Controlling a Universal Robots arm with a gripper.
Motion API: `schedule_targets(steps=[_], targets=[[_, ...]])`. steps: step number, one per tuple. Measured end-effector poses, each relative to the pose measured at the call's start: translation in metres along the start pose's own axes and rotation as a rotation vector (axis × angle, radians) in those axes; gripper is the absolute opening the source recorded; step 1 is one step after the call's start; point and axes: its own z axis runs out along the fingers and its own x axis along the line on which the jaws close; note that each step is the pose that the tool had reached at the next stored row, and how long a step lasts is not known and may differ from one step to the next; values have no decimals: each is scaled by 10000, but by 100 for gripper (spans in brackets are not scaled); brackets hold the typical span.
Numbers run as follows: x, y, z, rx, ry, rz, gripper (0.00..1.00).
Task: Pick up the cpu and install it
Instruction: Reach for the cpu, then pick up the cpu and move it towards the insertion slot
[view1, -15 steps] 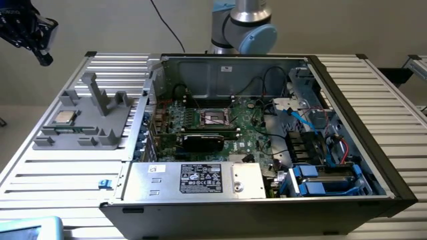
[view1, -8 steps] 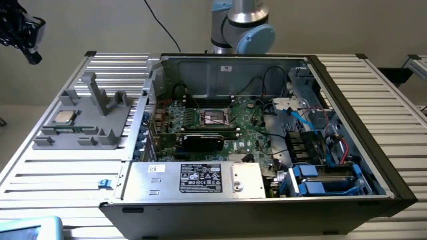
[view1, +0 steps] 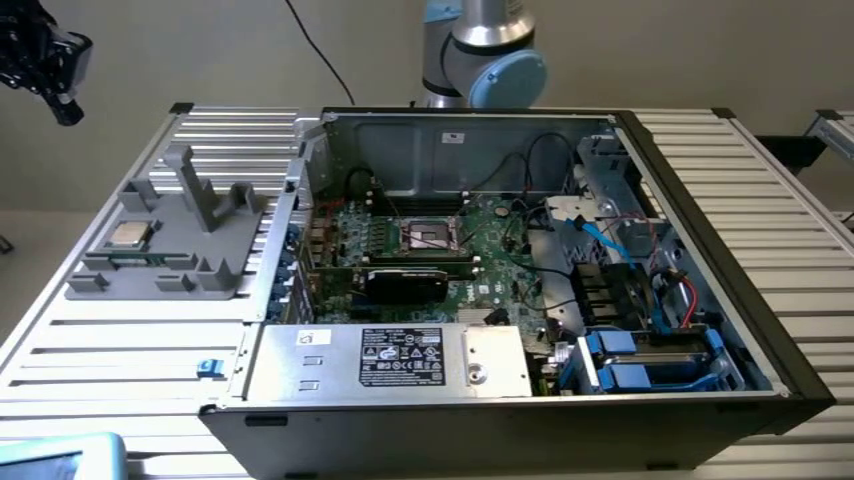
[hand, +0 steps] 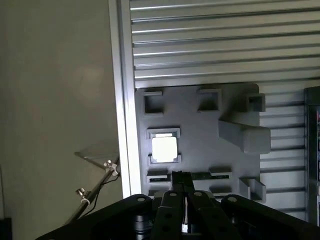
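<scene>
The cpu (view1: 127, 235), a small silver-beige square chip, lies flat in a pocket of the grey holder block (view1: 174, 255) on the slatted table, at the exterior view's left of the open computer case. In the wrist view the cpu (hand: 164, 148) shows bright in the grey holder block (hand: 210, 130). My gripper (view1: 62, 108) hangs high above the table's far left corner, well away from the cpu. In the wrist view my gripper (hand: 183, 181) has its fingers pressed together with nothing between them. The bare socket (view1: 430, 235) sits mid-motherboard inside the case.
The open computer case (view1: 694, 200) takes up the table's middle and right, with a silver power supply (view1: 400, 358), a black card (view1: 407, 283), cables and blue drive brackets (view1: 627, 362) inside. Upright grey posts (view1: 200, 195) rise from the holder block. The arm's base (view1: 481, 50) stands behind the case.
</scene>
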Motion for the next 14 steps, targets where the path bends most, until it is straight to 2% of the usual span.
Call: schedule_targets(steps=[14], targets=[[2, 4, 3, 1, 5, -1, 11]])
